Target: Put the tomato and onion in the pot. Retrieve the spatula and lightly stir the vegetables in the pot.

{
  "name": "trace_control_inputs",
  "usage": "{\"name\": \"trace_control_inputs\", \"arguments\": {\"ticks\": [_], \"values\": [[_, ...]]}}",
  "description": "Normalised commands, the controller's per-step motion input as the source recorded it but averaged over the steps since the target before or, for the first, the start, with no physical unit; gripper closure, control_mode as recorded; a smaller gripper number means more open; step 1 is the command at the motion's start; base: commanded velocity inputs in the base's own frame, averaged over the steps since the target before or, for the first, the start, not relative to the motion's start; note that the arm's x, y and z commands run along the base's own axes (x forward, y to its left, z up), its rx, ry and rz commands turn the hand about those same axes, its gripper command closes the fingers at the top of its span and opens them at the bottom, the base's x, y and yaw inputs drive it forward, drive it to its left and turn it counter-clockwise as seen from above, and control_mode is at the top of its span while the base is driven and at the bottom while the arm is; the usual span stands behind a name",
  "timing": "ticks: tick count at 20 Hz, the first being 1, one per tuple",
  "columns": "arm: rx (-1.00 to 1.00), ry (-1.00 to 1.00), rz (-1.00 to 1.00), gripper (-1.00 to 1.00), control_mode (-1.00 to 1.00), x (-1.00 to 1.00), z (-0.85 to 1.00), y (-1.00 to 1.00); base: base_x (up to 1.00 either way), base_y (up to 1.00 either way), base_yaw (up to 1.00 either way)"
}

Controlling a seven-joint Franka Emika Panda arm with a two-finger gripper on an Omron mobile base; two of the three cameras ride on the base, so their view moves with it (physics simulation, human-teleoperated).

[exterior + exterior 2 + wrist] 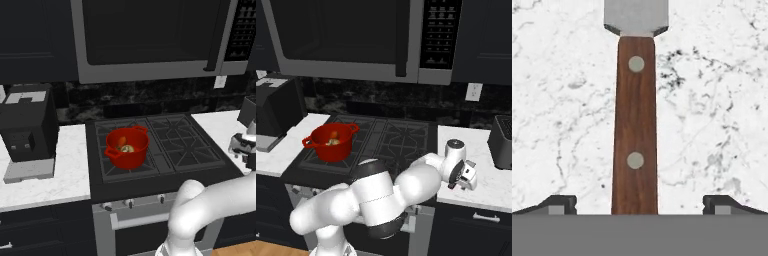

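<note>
Directly under the spread gripper: the spatula on the white marble counter.
Its brown handle runs lengthwise between the wide-apart fingertips, touching neither, with the grey blade pointing away from the hand. Farther off, the red pot sits on the stove's left burner, holding the tomato and onion.

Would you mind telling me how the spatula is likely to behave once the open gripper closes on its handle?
The spatula looks rigid, with a riveted wooden handle, so probably no flopping. Lying flat on the marble counter, it shouldn't roll. The handle seems smooth and could slip.
</note>
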Motion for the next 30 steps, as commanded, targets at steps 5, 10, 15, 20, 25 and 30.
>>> {"name": "trace_control_inputs", "arguments": {"ticks": [5,10,15,20,25,30], "values": [[0.01,0.0,0.0,1.0,-1.0,0.2,-0.55,-0.09,0.0,0.0,0.0],[0.0,0.11,0.0,1.0,-1.0,-0.18,-0.67,0.34,0.0,0.0,0.0],[-0.09,0.11,0.05,1.0,-1.0,-0.6,-0.02,0.33,0.0,0.0,0.0],[-0.3,-0.14,0.27,1.0,-1.0,-1.0,0.86,0.34,0.0,0.0,0.0],[-0.53,-0.07,0.52,1.0,-1.0,-0.96,0.9,0.9,0.0,0.0,0.0],[-0.61,-0.12,0.58,1.0,-1.0,-0.8,0.96,0.97,0.0,0.0,0.0]]}}
